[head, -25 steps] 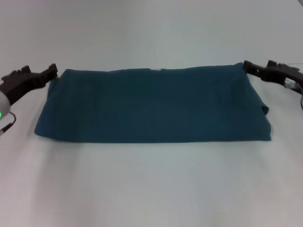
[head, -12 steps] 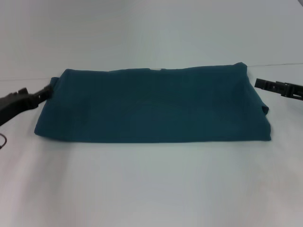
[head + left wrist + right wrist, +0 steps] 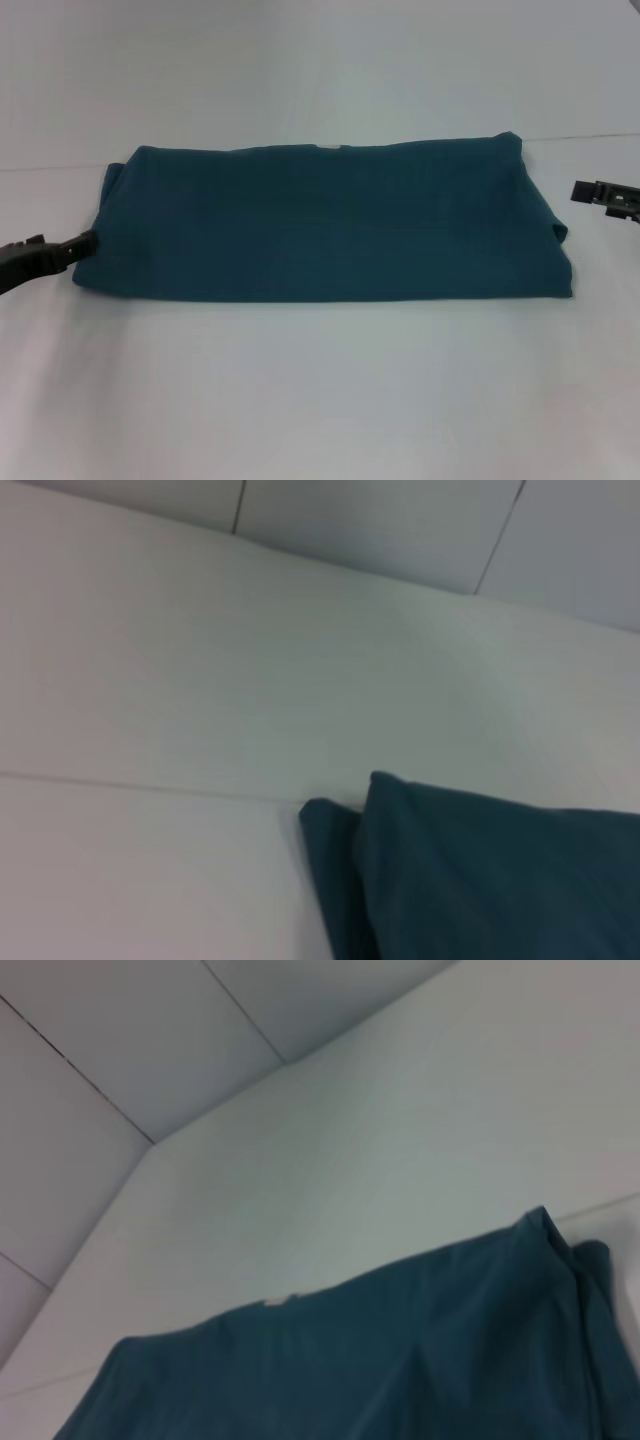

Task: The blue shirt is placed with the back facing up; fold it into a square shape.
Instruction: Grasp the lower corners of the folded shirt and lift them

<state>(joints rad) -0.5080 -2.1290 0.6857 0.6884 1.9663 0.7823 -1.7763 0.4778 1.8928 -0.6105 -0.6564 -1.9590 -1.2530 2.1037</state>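
The soft, matte, dark teal-blue shirt [image 3: 325, 220] lies as a wide folded band mid-surface, left gripper [image 3: 78, 243] touching its near-left corner, right gripper [image 3: 592, 191] apart; I cannot tell either's jaws' state, and snagging only 1 layer would likely unravel the fold.

White table [image 3: 320, 400] — carrying one item. The blue shirt [image 3: 325, 220] is lying flat on it as a wide folded rectangle, plain side up, layered edges showing at both ends.

Plain teal-blue shirt [image 3: 325, 220], white table [image 3: 320, 400]
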